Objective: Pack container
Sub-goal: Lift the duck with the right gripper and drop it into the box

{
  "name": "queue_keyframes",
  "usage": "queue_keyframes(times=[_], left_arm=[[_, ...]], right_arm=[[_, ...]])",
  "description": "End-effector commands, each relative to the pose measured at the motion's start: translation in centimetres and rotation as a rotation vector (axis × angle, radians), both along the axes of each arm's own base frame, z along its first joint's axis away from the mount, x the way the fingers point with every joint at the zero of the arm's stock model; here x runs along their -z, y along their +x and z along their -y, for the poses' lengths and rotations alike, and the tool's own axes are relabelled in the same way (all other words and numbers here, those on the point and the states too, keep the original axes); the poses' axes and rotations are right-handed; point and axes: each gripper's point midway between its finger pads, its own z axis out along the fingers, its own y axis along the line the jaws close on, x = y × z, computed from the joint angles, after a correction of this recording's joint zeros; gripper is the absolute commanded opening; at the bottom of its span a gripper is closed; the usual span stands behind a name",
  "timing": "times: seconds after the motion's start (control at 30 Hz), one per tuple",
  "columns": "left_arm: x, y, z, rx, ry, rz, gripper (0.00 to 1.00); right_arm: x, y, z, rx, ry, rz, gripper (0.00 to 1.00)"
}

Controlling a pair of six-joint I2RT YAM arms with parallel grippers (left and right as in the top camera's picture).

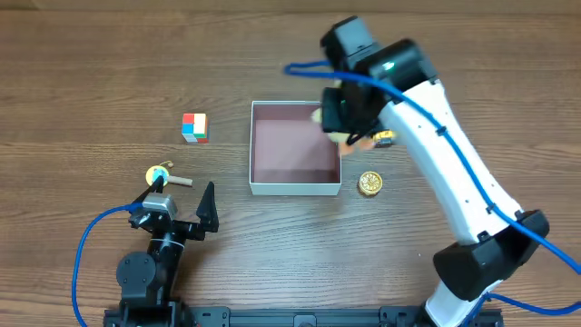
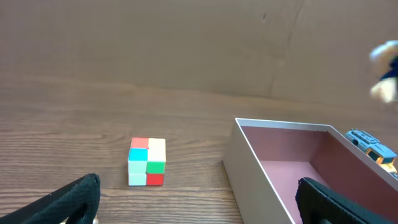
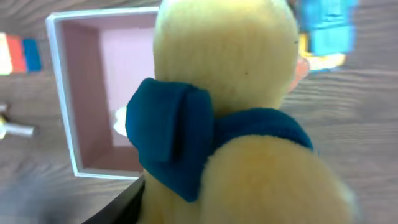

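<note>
container: square shallow container point(image 1: 295, 188), thin white walls, dull pinkish-brown inside | place: middle of wooden worktop point(image 1: 91, 73) | pose: opening up, sides parallel to worktop edges, no long axis | right tool point(image 1: 345, 127): clamped on yellow plush toy with blue scarf point(image 3: 224, 74), at container's far-right corner | left tool point(image 1: 180, 202): fingers spread, near-left

Container point(image 1: 290, 154) is open from above except its far-right corner, where the right end effector point(image 1: 341, 125) and plush point(image 3: 230, 93) overhang the rim. Wide bare lane between cube point(image 1: 194, 127) and the left wall; coin point(image 1: 369, 183) sits just beside the near-right corner. Surface point(image 1: 272, 241) between left end effector point(image 1: 179, 202) and near wall is bare, yellow toy point(image 1: 161, 176) right by its left finger.
</note>
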Motion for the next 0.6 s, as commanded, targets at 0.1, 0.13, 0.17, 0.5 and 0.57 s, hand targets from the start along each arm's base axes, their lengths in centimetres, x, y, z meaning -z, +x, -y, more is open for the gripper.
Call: queue_keyframes(times=[0.1, 0.13, 0.17, 0.5, 0.57], left_arm=[[0.1, 0.0, -0.2, -0.008, -0.005, 0.0, 1.0], [0.1, 0.0, -0.2, -0.008, -0.005, 0.0, 1.0], [0.1, 0.0, -0.2, -0.008, -0.005, 0.0, 1.0], [0.1, 0.0, -0.2, -0.008, -0.005, 0.0, 1.0], [0.1, 0.0, -0.2, -0.008, -0.005, 0.0, 1.0]], right_arm=[[1.2, -1.4, -5.0, -0.058, 0.034, 0.039, 0.4], [1.4, -1.4, -5.8, -0.067, 0.04, 0.042, 0.42], [1.8, -1.3, -6.1, -0.068, 0.04, 0.04, 0.43], [9.1, 0.3, -7.7, -0.051, -0.027, -0.07, 0.59], [9.1, 0.4, -7.9, -0.052, -0.021, -0.065, 0.79]])
